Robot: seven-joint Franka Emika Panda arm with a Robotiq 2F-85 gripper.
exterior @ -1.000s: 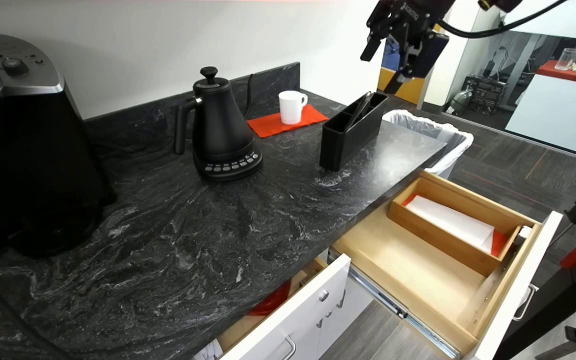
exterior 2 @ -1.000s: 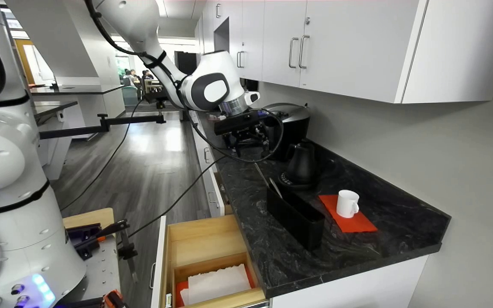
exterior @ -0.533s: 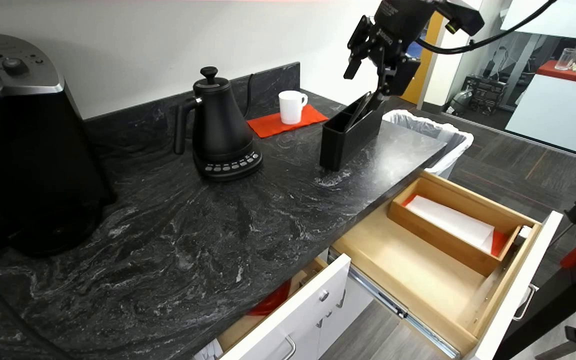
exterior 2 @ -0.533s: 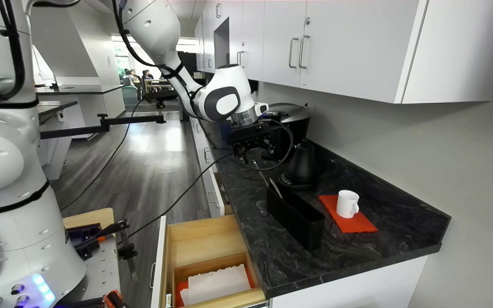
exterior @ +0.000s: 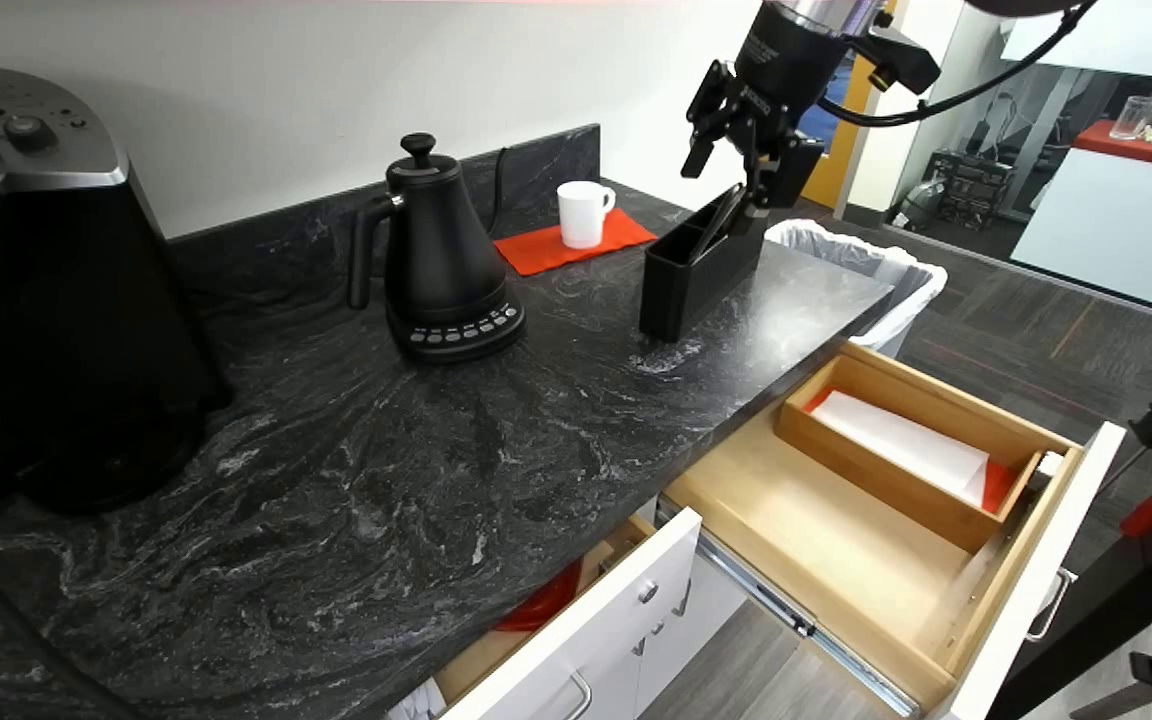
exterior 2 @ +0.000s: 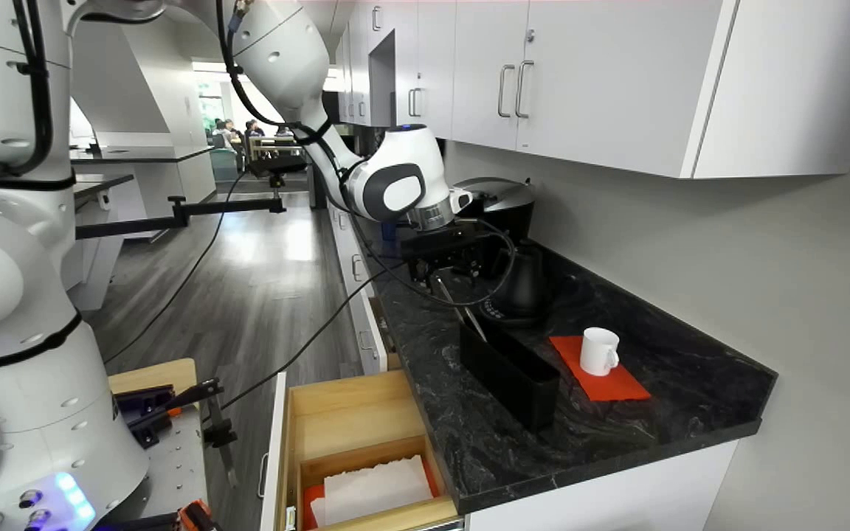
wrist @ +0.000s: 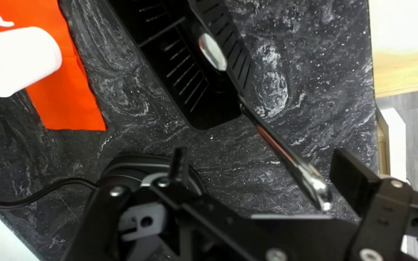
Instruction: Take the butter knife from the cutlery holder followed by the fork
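Marbled black bench (exterior: 436, 480), cutlery holder (exterior: 706, 285) on it.
We see the claw (wrist: 261, 165) spread, gripping nothing, presumably so the tilted metal handle (wrist: 285, 154) fits between.

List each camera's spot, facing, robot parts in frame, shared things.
Wrist view: by the open gripper, seen at bottom; faces down at the cutlery holder.
Exterior view: beyond the mug, looking along the counter; base, arm, part of gripper.
Exterior view: high, by the appliance, looking down over counter and open drawer; gripper, arm's end up top.
Both exterior views share cutlery holder, mug, kettle, from opposite ends.
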